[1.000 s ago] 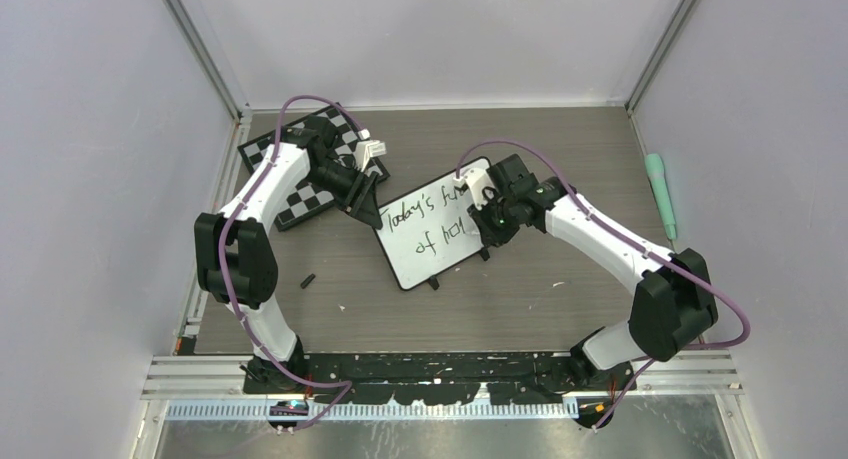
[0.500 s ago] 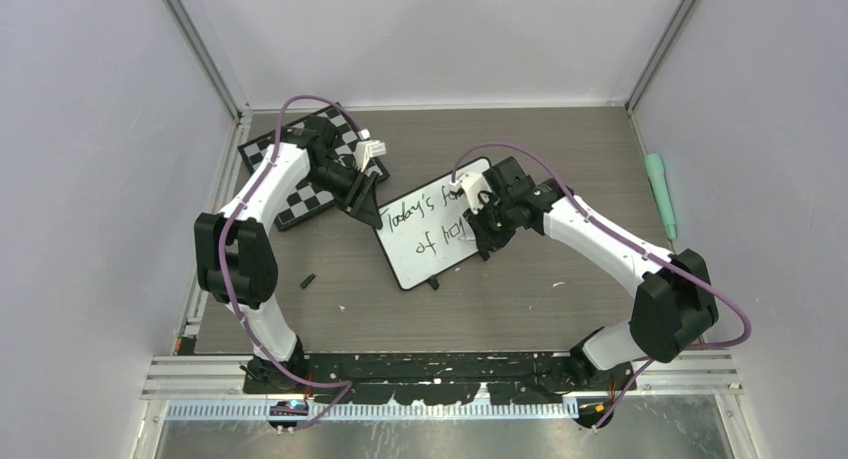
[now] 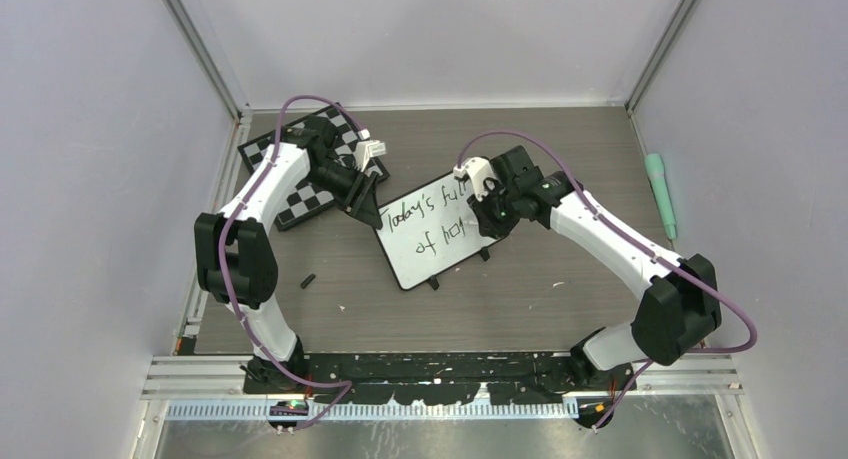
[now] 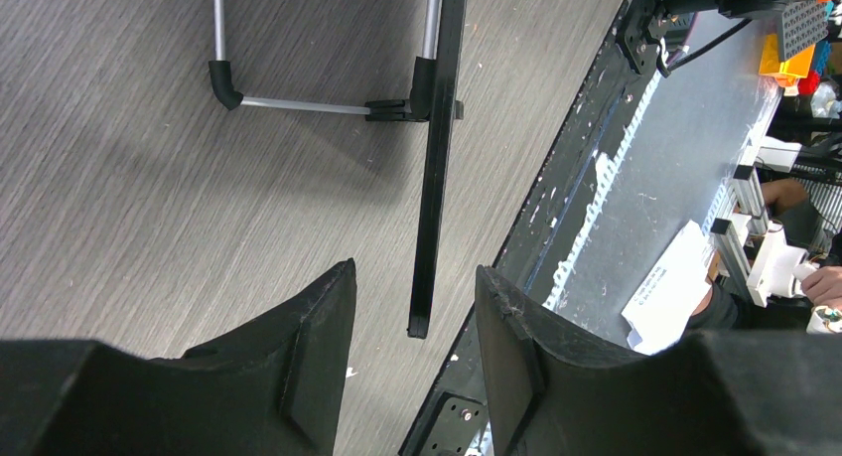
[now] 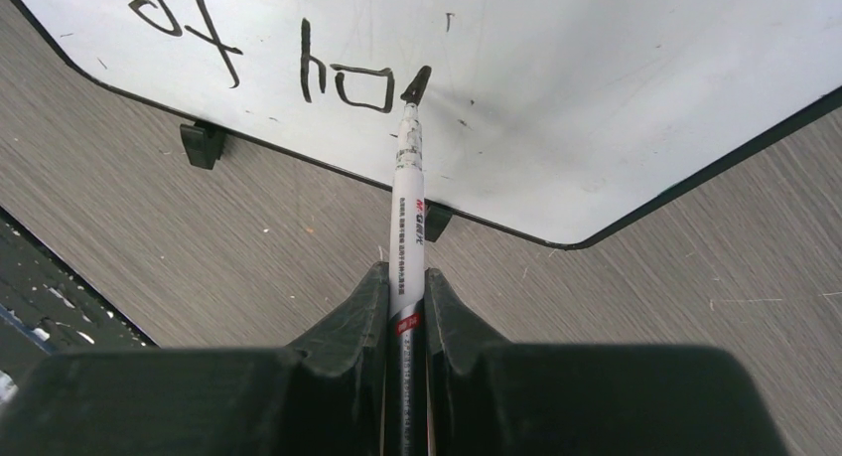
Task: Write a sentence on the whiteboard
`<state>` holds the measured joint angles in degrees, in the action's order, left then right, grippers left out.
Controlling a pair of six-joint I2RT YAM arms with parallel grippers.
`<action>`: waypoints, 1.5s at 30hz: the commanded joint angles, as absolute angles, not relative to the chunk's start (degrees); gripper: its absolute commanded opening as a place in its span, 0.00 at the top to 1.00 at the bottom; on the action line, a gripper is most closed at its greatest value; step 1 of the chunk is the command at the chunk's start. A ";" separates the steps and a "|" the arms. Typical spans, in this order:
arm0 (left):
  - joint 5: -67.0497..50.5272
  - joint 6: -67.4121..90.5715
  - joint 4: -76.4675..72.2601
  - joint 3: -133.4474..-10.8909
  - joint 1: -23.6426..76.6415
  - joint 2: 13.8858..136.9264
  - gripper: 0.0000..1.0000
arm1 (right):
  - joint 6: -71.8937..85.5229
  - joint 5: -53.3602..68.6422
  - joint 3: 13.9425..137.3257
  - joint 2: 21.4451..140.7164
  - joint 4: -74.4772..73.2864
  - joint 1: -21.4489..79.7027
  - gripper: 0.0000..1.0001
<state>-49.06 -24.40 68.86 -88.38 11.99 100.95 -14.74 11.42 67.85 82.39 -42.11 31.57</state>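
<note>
My right jaws are clamped on the marker (image 5: 408, 218). Its barrel runs straight out ahead of them, and its black tip (image 5: 417, 83) appears to rest on the whiteboard (image 5: 616, 98), which lies just ahead of those jaws on the counter (image 5: 695, 307). The sentence (image 3: 428, 222) is unfinished. From above I read "Today's" and the start of another word on the upper line and "of ho" on the lower, with my right arm hiding whatever lies beyond. The tip sits just past the "o", so I judge the step in hand to be the next letter of that last word. My left jaws stand apart, one finger on each side of the board's corner. Its thin black edge (image 4: 437, 178) passes between them with a gap showing on both sides, so they bracket the board rather than pinch it. To write this letter well, I should press lightly enough that the board, which stands on small feet (image 5: 202, 143), does not slide out from between the left jaws. I should draw the stroke at an even pace and match the slant and height of the "h" and "o" beside the tip. I should also lift cleanly between strokes so no stray tail is left. The main risk I see is a skid toward the board's lower edge, which is near the tip.
</note>
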 commanded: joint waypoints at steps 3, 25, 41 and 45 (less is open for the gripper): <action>-49.57 -24.87 68.87 -89.41 12.24 99.71 0.51 | -14.77 9.44 70.81 83.42 -40.12 31.36 1.00; -49.48 -24.88 69.02 -89.56 12.22 99.67 0.51 | -13.98 8.57 68.33 83.47 -40.07 30.06 1.00; -49.61 -24.80 69.00 -89.74 12.23 99.64 0.51 | -13.41 10.24 67.69 83.94 -40.91 31.58 1.00; -49.58 -24.76 68.93 -89.66 12.23 99.68 0.51 | -13.28 10.20 67.25 83.68 -40.96 31.97 1.00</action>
